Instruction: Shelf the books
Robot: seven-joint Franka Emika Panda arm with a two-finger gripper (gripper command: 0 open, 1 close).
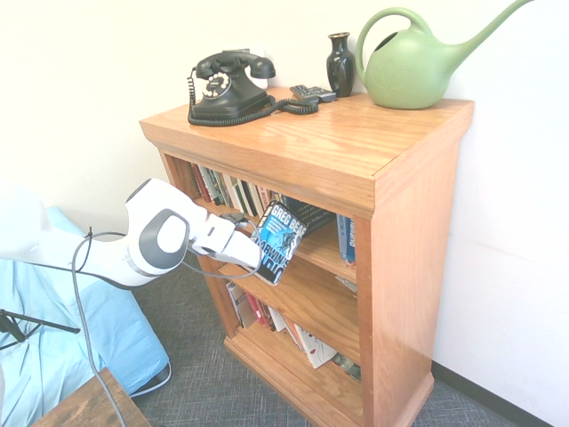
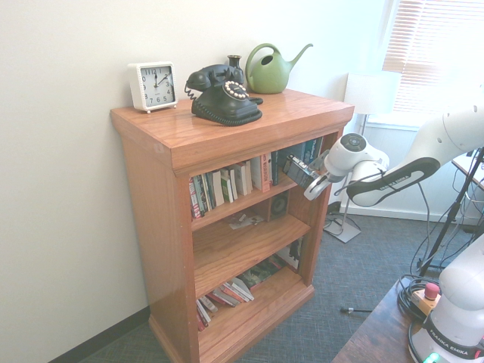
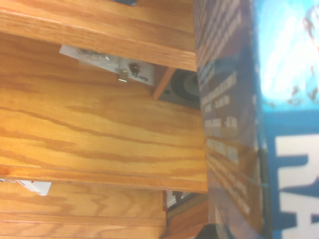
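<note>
Grey carpet (image 1: 209, 374) covers the floor in front of a wooden bookcase (image 1: 418, 231) that stands by a white wall. Nearest to us, we see the white arm's gripper (image 1: 258, 252) closed on the Greg Bear book (image 1: 282, 242). It holds the book tilted in the air, just in front of the top shelf's edge, cover facing out. Behind it, slim books (image 1: 229, 189) stand in a row on that shelf. More books (image 1: 284, 325) lie on the bottom shelf. Up on top we see a black phone (image 1: 229, 87), a dark vase (image 1: 340, 63), a green watering can (image 1: 413, 62) and a white clock (image 2: 152, 85).
</note>
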